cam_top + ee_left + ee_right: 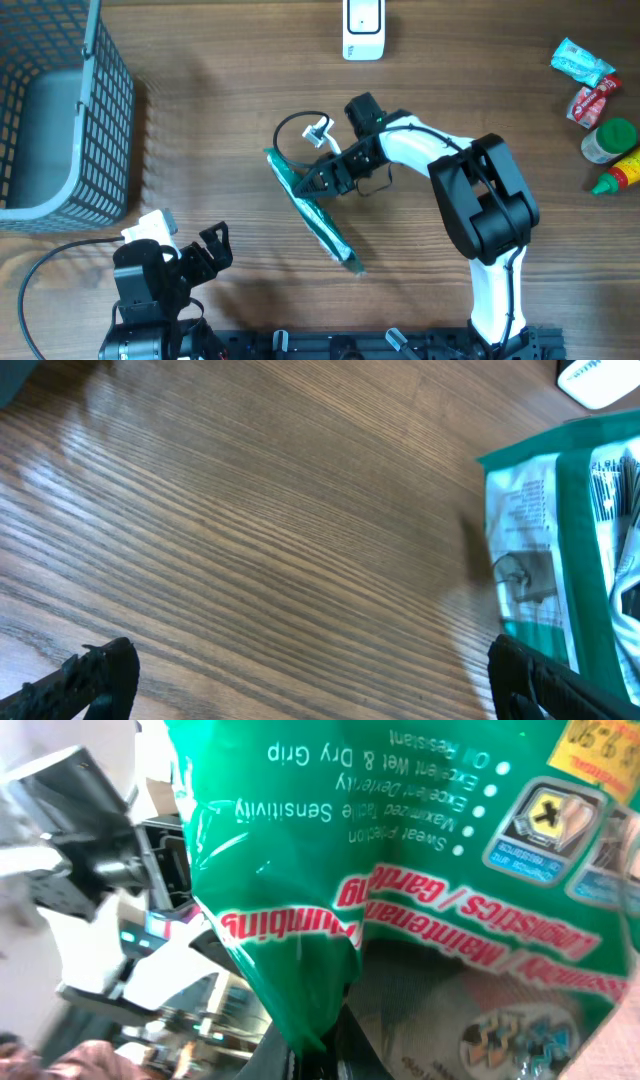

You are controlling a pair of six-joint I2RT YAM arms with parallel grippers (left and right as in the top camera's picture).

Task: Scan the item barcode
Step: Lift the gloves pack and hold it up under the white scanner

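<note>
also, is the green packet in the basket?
No, the green packet is gripped in the right jaws mid-table, well apart from the basket at the far left.

basket [105, 130] far left, scanner [363, 30] behind packet [322, 226]

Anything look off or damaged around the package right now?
Nothing is spilled or torn. The green package is held edge-up and runs diagonally in the overhead view. The right gripper pinches it partway along, and the film is creased at the grip. The white scanner stands apart, farther back.
</note>
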